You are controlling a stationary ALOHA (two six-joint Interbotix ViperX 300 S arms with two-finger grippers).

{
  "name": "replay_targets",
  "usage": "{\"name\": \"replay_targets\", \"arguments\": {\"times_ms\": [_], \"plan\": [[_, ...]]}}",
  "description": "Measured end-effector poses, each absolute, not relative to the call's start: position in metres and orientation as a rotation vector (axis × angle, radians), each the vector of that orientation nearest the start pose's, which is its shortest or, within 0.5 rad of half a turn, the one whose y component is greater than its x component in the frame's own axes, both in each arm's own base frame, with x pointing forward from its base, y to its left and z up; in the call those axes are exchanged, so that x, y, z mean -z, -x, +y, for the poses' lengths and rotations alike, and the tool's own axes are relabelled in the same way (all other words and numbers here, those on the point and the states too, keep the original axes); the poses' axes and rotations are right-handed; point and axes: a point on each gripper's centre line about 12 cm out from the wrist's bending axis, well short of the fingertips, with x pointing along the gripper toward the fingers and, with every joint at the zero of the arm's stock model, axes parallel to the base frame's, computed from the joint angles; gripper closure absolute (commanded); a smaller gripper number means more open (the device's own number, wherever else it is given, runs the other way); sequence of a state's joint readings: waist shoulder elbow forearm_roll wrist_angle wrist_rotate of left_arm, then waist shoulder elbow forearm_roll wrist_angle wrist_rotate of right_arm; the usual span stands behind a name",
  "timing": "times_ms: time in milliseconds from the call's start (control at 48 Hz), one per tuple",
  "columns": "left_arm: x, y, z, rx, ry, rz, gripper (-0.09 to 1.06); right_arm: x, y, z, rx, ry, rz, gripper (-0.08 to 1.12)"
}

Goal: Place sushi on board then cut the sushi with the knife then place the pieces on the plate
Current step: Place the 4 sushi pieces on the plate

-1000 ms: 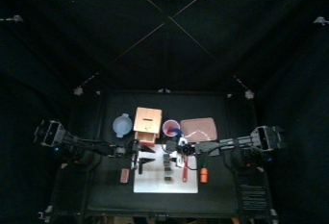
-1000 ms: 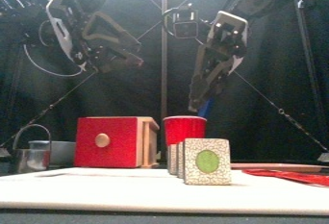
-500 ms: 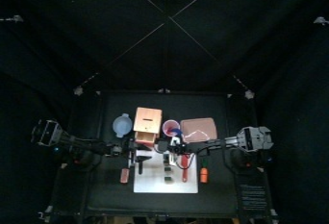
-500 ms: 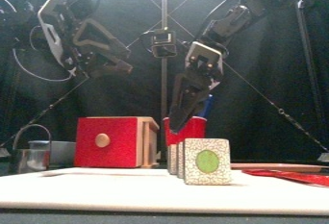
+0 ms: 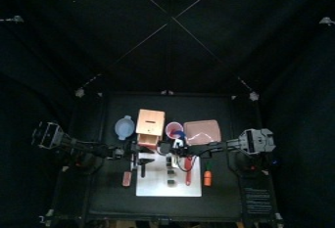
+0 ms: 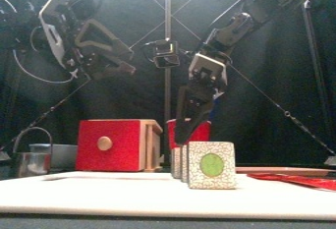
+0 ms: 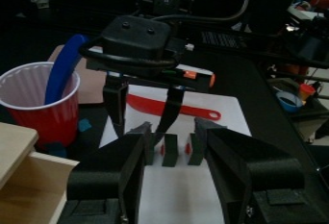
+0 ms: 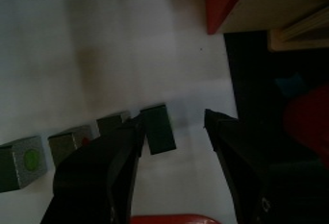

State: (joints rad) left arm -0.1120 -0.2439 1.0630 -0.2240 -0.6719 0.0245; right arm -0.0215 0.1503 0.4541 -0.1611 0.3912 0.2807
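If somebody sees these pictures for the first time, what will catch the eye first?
Probably the sushi roll, standing on the white board close to the front camera, its green-centred end facing it. The right pincer, jaws open, hangs over the board close to it. Behind, to the left, stands the wooden box with its red drawer front.

The top camera looks down from high above; the front one sits low and level, close to the sushi roll (image 6: 207, 165). Both wrist cameras face that roll on the white board (image 7: 193, 194) from near.
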Motion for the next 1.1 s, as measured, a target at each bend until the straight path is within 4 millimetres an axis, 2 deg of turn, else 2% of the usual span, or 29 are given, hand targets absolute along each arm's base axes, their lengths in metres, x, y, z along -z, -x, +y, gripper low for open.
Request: {"name": "replay_targets", "arguments": {"times_ms": [271, 417, 792, 917, 1104], "plan": [[-0.196, -0.306, -0.018, -0.04, 0.135, 0.151, 0.17, -0.139, -0.415, -0.015, 0.142, -0.113, 0.997, 0.19], [-0.196, -0.306, -0.017, -0.044, 0.139, 0.152, 0.17, -0.128, -0.414, -0.014, 0.144, -0.122, 1.026, 0.19], [-0.195, -0.306, -0.016, -0.053, 0.149, 0.154, 0.17, -0.125, -0.414, -0.013, 0.146, -0.137, 1.034, 0.2], [-0.195, -0.306, -0.017, -0.051, 0.148, 0.154, 0.17, -0.123, -0.414, -0.013, 0.146, -0.137, 1.036, 0.26], [-0.195, -0.306, -0.017, -0.052, 0.149, 0.154, 0.17, -0.124, -0.414, -0.013, 0.152, -0.147, 1.035, 0.43]]}}
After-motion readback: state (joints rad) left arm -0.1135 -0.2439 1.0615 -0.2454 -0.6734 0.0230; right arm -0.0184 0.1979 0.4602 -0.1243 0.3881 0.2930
